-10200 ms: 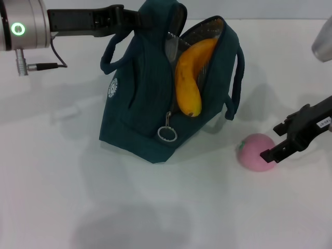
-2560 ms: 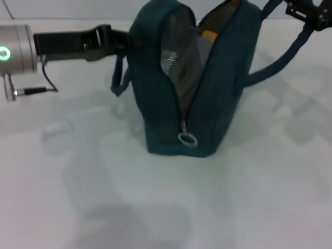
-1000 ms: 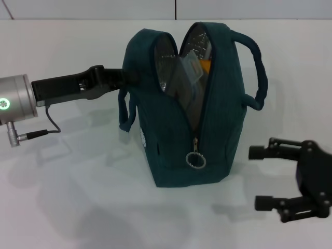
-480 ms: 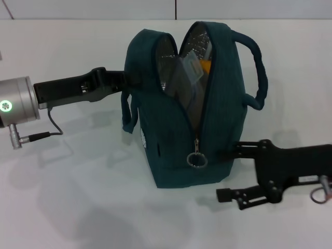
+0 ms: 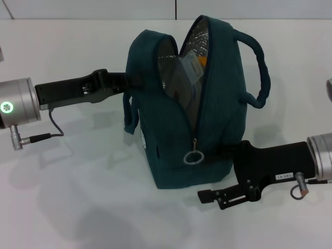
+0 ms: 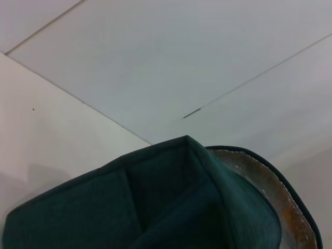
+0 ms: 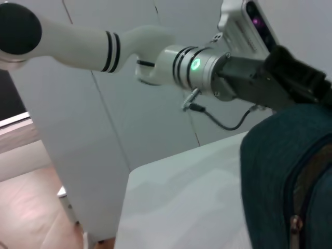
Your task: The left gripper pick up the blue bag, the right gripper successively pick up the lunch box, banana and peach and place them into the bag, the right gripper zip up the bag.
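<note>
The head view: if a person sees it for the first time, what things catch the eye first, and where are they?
First comes the dark teal-blue fabric bag, standing upright mid-table with its zipper open and a clear plastic lunch box showing inside against the silver lining. The left gripper holds the bag's upper edge from the left. The right gripper reaches in low from the right, its fingers open, beside the silver ring pull hanging at the zipper's bottom end.

bag point(image 5: 176, 140): upright at the middle of the table point(image 5: 78, 207), mouth open at the top
lunch box point(image 5: 182, 78): inside the bag, tilted
zipper ring point(image 5: 193, 157): on the bag's near face, low
left gripper point(image 5: 127, 80): left of the bag, at its upper edge
right gripper point(image 5: 220, 174): right of the bag, low, beside the ring
</note>
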Controlling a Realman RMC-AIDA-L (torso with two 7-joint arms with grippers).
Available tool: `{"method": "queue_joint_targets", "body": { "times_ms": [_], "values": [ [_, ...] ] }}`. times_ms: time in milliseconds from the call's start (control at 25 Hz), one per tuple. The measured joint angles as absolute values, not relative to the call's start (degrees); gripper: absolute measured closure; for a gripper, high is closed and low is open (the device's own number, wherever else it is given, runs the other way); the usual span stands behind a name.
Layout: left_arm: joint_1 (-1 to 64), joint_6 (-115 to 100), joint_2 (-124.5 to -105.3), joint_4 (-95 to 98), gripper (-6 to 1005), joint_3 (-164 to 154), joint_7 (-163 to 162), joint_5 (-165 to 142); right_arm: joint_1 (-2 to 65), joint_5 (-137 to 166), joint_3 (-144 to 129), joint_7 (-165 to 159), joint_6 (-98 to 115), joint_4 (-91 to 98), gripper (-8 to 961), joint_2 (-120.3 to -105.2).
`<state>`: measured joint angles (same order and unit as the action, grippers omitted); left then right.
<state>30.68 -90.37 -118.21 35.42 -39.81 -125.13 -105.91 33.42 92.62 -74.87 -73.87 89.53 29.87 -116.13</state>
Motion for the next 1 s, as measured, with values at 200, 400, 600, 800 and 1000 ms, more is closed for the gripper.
{"method": "queue_joint_targets", "body": {
  "times_ms": [200, 400, 600, 800, 1000],
  "values": [
    [30.71, -90.53, -118.21, 35.42, 950, -39.86, -124.91, -105.94, 33.38, 88.2, -77.61, -73.81, 85.71, 29.87, 207, -116.21],
    [30.78, -90.54, -118.21, 35.42, 950, -39.9, -124.89, -105.98, 33.83, 85.88, -82.65, -73.72, 83.29, 30.31, 215, -116.2],
    [30.82, -90.54, -118.22, 35.42, 950, -39.91, -124.89, -105.99, 33.83, 84.84, -82.71, -73.6, 83.0, 30.07, 223, -116.19],
    [30.69, -90.53, -118.21, 35.42, 950, -39.9, -124.36, -105.99, 33.08, 81.42, -82.71, -72.19, 81.53, 29.69, 231, -116.19],
    [30.67, -90.53, -118.21, 35.42, 949, -39.9, -124.26, -106.0, 32.88, 80.77, -82.75, -72.11, 80.09, 29.64, 284, -116.19]
  ]
}}
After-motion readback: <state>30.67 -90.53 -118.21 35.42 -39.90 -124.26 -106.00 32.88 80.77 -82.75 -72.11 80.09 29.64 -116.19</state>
